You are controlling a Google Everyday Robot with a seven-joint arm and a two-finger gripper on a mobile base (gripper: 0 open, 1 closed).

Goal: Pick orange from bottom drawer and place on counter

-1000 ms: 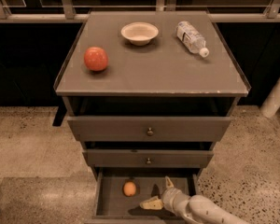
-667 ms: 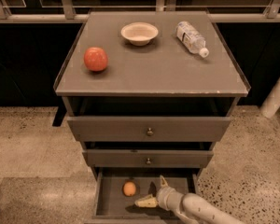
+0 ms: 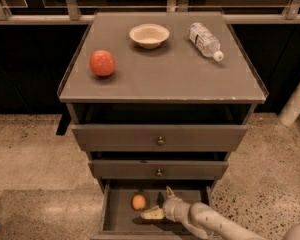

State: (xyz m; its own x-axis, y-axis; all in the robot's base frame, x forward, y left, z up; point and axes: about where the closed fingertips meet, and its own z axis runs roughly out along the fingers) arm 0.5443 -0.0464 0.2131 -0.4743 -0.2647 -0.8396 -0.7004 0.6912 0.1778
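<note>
The orange is small, round and pale orange. It lies on the flat floor of the open bottom drawer, left of centre. My gripper is inside the drawer just right of the orange, a short gap away. Its fingers are spread: one points up and back, the other points left along the drawer floor. It holds nothing. The counter is the grey-brown top of the cabinet above.
On the counter are a red apple-like fruit at the left, a pale bowl at the back middle and a lying plastic bottle at the back right. Two upper drawers with small knobs stick out slightly. Speckled floor surrounds the cabinet.
My gripper has moved left inside the bottom drawer, closer to the orange. The orange has not moved.
</note>
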